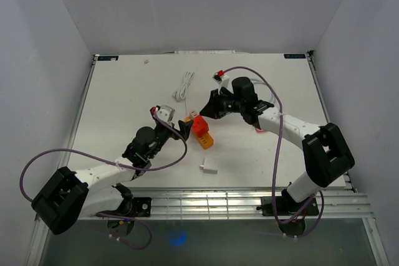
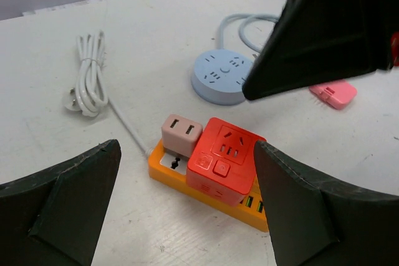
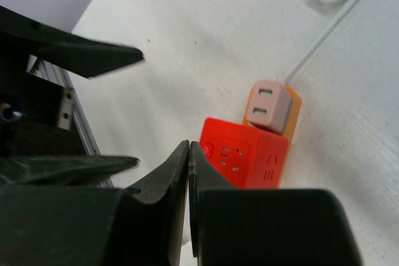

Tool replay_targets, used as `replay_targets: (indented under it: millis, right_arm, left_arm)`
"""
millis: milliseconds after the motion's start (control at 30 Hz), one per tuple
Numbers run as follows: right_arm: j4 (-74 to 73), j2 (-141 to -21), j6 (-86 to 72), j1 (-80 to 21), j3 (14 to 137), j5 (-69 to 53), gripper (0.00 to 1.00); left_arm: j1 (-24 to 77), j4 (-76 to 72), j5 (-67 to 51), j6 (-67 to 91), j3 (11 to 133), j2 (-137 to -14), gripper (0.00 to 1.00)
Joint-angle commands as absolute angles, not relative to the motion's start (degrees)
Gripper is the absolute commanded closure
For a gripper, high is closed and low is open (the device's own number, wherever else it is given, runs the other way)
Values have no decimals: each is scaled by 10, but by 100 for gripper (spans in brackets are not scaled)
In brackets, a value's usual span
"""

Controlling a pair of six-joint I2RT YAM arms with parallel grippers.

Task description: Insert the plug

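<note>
Possibly the empty, wide-open left end effector (image 2: 187,146) closes off-centre and tilts the red plug (image 2: 224,154) ahead of it; the right end effector (image 3: 188,147) is shut, empty

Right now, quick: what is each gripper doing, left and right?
Left gripper: open, holding nothing.
Right gripper: shut, nothing between its fingers.

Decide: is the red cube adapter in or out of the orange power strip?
In, it seems: the red plastic cube adapter sits flat on the orange plastic power strip.
</note>
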State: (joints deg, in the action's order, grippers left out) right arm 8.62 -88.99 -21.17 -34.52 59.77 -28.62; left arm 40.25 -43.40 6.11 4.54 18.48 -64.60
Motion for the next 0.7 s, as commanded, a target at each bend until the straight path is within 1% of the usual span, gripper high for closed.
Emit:
replay_targets:
  millis: [0, 100, 233, 400, 533, 667]
  right_arm:
    - [89, -931, -204, -345, 545, -281, 92]
    - [77, -965, -198, -345, 536, -275, 92]
    - [67, -971, -195, -345, 536, -255, 92]
    - [55, -950, -191, -343, 555, -252, 92]
    - [46, -931, -190, -344, 570, -254, 92]
    - [36, -890, -188, -344, 570, -250, 92]
  left_arm:
    - [403, -451, 129, 69, 171, -611, 2]
    - [403, -457, 144, 76, 164, -601, 2]
    - [403, -457, 146, 78, 165, -607, 2]
    - [403, -456, 152, 81, 165, -607, 2]
    - [403, -450, 186, 104, 165, -606, 2]
    - [403, -452, 197, 115, 163, -613, 2]
